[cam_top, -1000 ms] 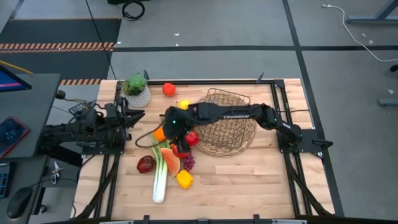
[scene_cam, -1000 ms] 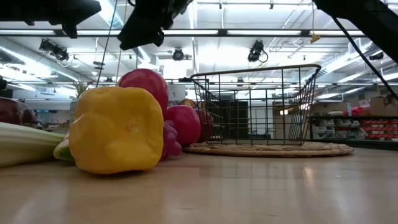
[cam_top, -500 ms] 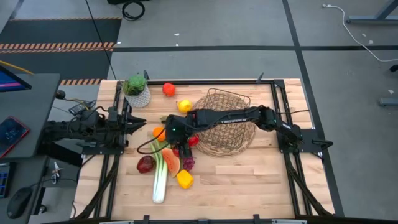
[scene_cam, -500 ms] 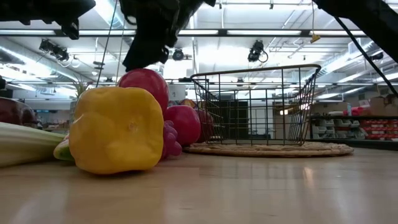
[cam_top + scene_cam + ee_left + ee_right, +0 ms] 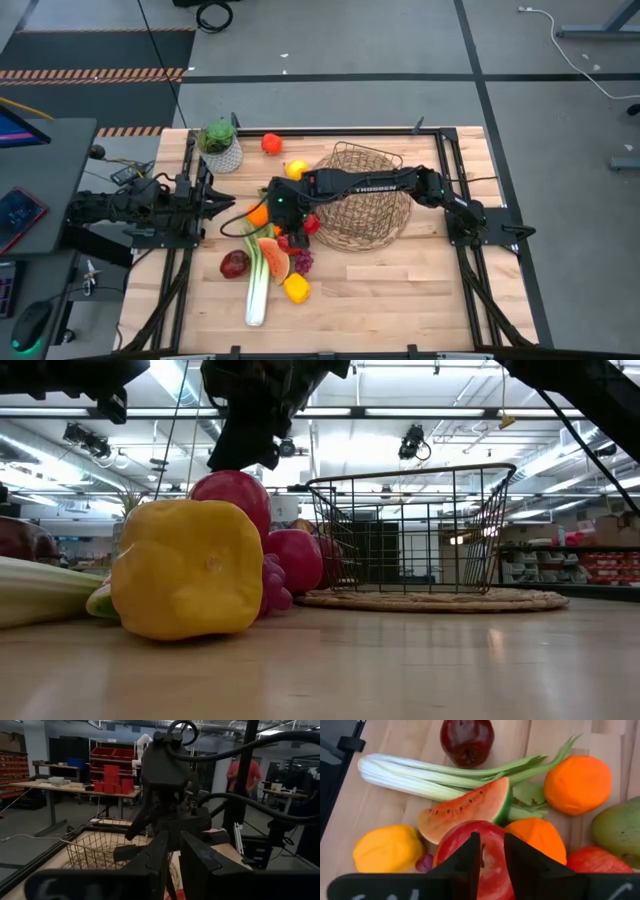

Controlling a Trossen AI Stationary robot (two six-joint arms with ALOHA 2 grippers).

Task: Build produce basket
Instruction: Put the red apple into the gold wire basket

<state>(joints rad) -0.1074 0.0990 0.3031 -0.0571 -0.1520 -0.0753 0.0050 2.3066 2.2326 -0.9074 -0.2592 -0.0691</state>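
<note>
The brown wire basket (image 5: 365, 195) stands right of centre, its round woven part on the table (image 5: 430, 600). The produce lies in a heap to its left: a red apple (image 5: 470, 855), a watermelon slice (image 5: 470, 810), a bunch of celery (image 5: 435, 775), oranges (image 5: 577, 782), a dark red apple (image 5: 466, 740), a yellow fruit (image 5: 387, 847), grapes (image 5: 303, 262) and a green pear (image 5: 617, 830). My right gripper (image 5: 492, 855) hangs just above the red apple, fingers close together and empty; it also shows in the high view (image 5: 283, 210). My left gripper (image 5: 222, 200) waits slightly open at the table's left.
A small white pot with a green plant (image 5: 220, 145) stands at the far left. A red fruit (image 5: 271, 143) and a yellow lemon (image 5: 295, 168) lie apart near the far edge. Bare table (image 5: 420, 290) lies along the near right.
My right gripper has come down toward the red apple in the heap and shifted slightly toward the table's near edge. The produce and the basket have stayed in place.
</note>
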